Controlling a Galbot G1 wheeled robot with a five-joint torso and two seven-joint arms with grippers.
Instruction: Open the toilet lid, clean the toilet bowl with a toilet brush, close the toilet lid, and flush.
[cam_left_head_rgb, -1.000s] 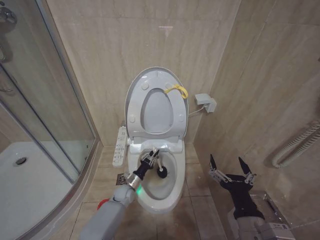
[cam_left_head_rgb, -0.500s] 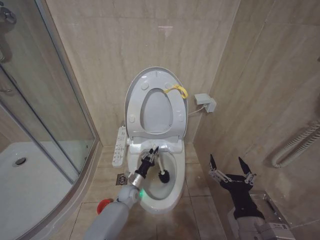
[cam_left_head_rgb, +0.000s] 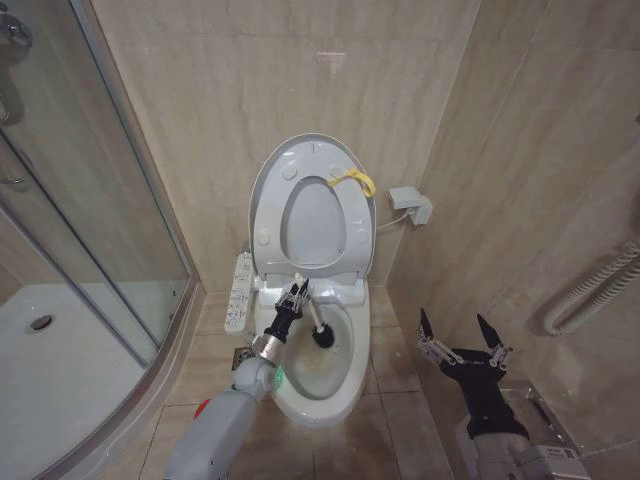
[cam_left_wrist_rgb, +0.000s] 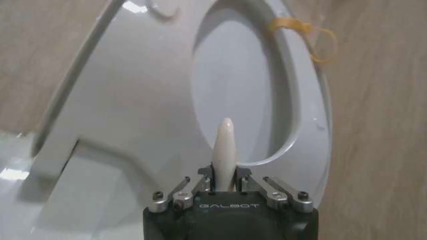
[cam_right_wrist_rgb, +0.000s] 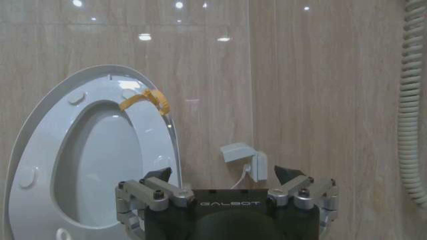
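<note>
The toilet lid (cam_left_head_rgb: 268, 190) stands upright against the wall with the seat ring raised against it, and its yellow strap (cam_left_head_rgb: 353, 180) sits at the top. Below lies the open toilet bowl (cam_left_head_rgb: 318, 392), stained yellowish inside. My left gripper (cam_left_head_rgb: 292, 300) is over the bowl's back left rim, shut on the thin white handle of the toilet brush (cam_left_head_rgb: 324, 337), whose dark head rests inside the bowl near the back. The left wrist view shows the handle (cam_left_wrist_rgb: 225, 145) clamped between the fingers, with the lid (cam_left_wrist_rgb: 133, 100) behind. My right gripper (cam_left_head_rgb: 465, 335) hangs open and idle to the right of the toilet.
A glass shower enclosure (cam_left_head_rgb: 100, 200) and white shower tray (cam_left_head_rgb: 50, 360) fill the left side. A long remote panel (cam_left_head_rgb: 238, 292) is fixed beside the toilet. A wall socket box (cam_left_head_rgb: 412, 206) and a coiled hose (cam_left_head_rgb: 590, 285) are on the right. A red cup holder (cam_left_head_rgb: 203, 407) peeks out by my left arm.
My left gripper has drawn back and up toward the seat hinge, pulling the brush head toward the back of the bowl. The right arm has not moved.
</note>
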